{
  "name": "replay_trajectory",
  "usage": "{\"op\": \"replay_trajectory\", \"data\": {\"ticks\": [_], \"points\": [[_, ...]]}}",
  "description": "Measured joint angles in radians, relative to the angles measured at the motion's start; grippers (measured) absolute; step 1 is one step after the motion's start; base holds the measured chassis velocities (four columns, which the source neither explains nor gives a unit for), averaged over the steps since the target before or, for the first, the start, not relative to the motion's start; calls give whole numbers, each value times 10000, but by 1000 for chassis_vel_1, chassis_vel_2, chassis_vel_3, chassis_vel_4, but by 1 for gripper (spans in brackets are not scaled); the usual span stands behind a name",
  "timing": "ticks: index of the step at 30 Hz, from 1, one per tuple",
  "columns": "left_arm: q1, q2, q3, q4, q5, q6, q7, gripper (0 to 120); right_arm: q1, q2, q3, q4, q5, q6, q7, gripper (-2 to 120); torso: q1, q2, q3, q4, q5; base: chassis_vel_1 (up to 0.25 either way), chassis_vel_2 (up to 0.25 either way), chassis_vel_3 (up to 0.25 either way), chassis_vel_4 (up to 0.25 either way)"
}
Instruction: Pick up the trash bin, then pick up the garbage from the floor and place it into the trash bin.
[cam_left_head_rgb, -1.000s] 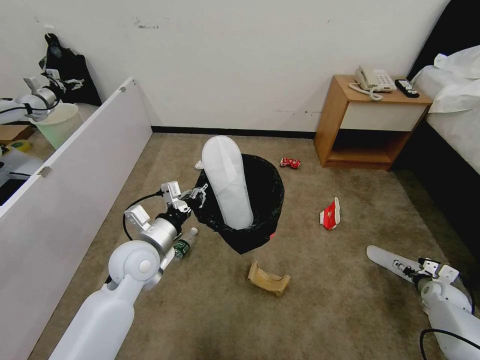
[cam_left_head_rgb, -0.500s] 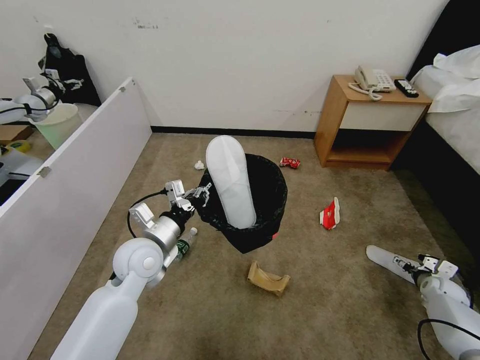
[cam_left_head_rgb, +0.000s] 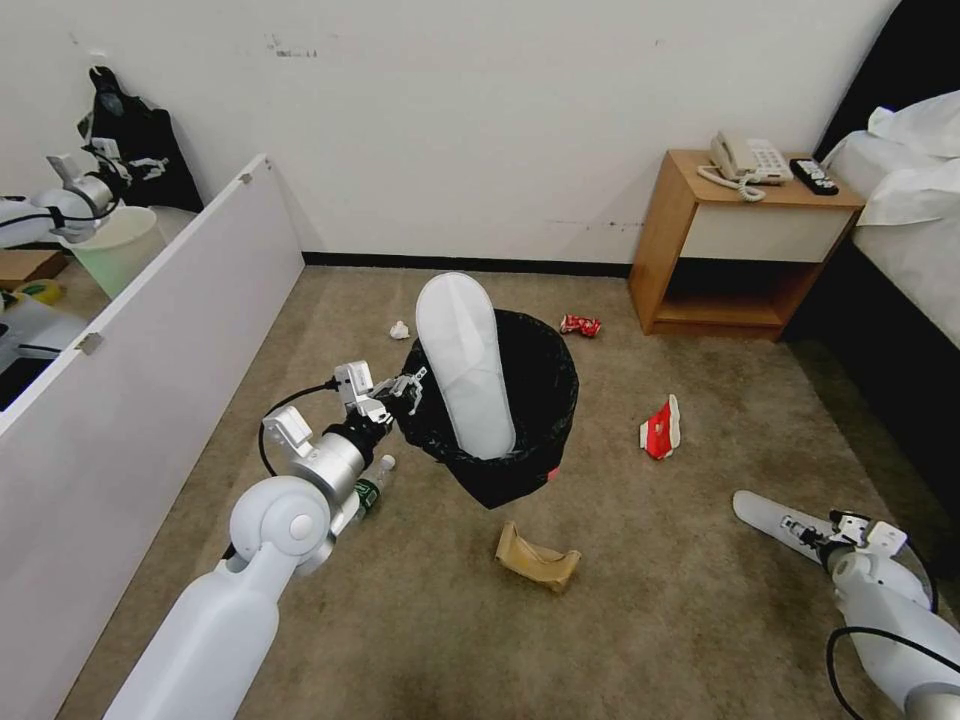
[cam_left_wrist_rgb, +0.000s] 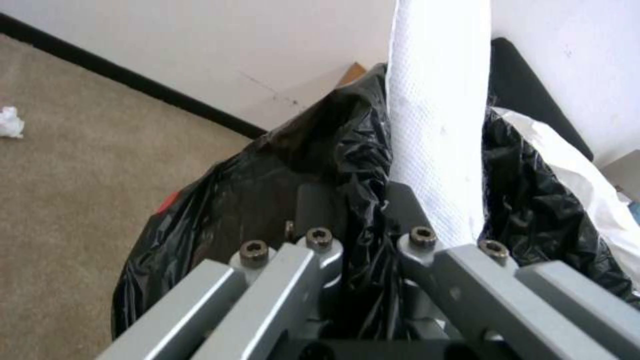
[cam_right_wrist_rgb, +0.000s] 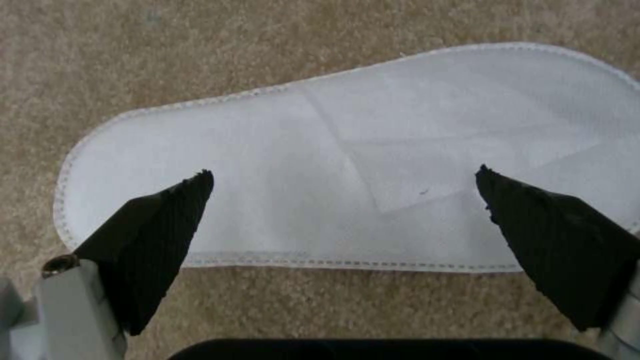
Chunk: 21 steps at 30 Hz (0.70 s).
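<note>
My left pincer (cam_left_head_rgb: 405, 385) is clenched on the near-left rim of the trash bin (cam_left_head_rgb: 520, 400), pinching the crinkly black bag (cam_left_wrist_rgb: 347, 165) between its fingers (cam_left_wrist_rgb: 320, 240) and holding the bin off the floor (cam_left_head_rgb: 400, 600), tilted a little toward my arm. A white slipper (cam_left_head_rgb: 462, 365) stands on end inside the bin, leaning against the left side and rising well above the rim; in my left wrist view it sits just beside my fingers. A spot of the bin's red wall (cam_left_head_rgb: 548, 470) shows below the bag on the near side.

My right pincer (cam_right_wrist_rgb: 343, 200) hangs low at the near right with its fingers spread wide, released, straddling a second white slipper (cam_right_wrist_rgb: 373, 165) that lies flat on the carpet. Its black pads (cam_right_wrist_rgb: 160, 215) sit over the slipper's middle; I cannot tell whether they touch it.

A clear bottle with a green label (cam_left_head_rgb: 368, 490) lies under my left forearm. A brown paper bag (cam_left_head_rgb: 537, 560) lies near, below the bin. A red-white carton (cam_left_head_rgb: 660, 428) lies to the bin's right, between the bin and my right arm. A crushed red can (cam_left_head_rgb: 579, 324) and a white paper wad (cam_left_head_rgb: 399, 329) lie farther off, toward the wall. A wooden nightstand (cam_left_head_rgb: 740, 250) stands at the far right.
</note>
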Motion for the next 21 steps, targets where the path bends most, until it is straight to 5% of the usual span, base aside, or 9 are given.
{"op": "replay_trajectory", "data": {"ticks": [21], "points": [[46,-3,-20,35,-2,-51,144,4,249,129,31,-490,-312,75,95,100,0,0,0,0,0,0,0,0,0]]}}
